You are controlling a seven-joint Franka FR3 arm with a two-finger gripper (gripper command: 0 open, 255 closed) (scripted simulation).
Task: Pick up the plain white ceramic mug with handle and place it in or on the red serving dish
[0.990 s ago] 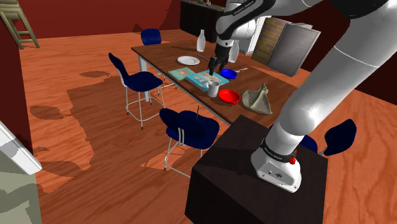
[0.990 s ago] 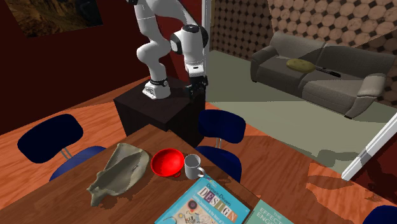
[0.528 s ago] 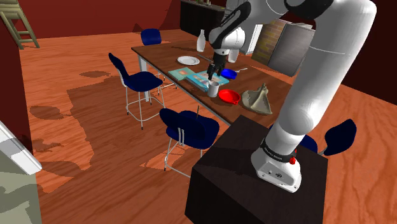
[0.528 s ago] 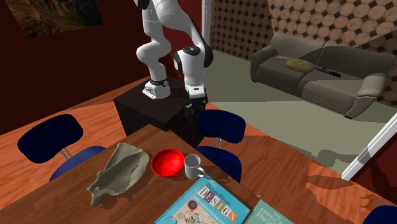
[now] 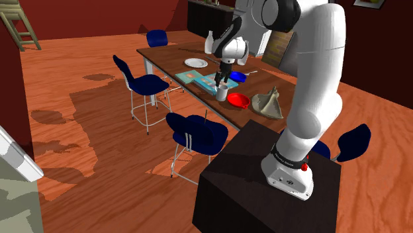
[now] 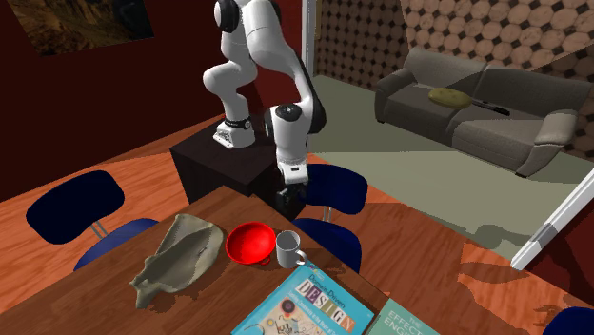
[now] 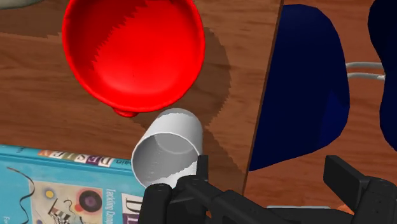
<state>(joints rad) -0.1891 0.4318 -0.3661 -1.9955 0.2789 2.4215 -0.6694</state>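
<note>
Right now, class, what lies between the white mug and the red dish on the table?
Nothing. In the second exterior view the mug stands right beside the dish, with no object between them.

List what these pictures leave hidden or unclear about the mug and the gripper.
- Mug handle: wrist view, covered where one finger of the gripper overlaps the mug's near side.
- Gap between gripper and mug: shoulder view, too small to tell whether they touch.
- Gripper fingertips: second exterior view, black against the dark stand behind.
- Books: second exterior view, cut off by the bottom edge.
</note>
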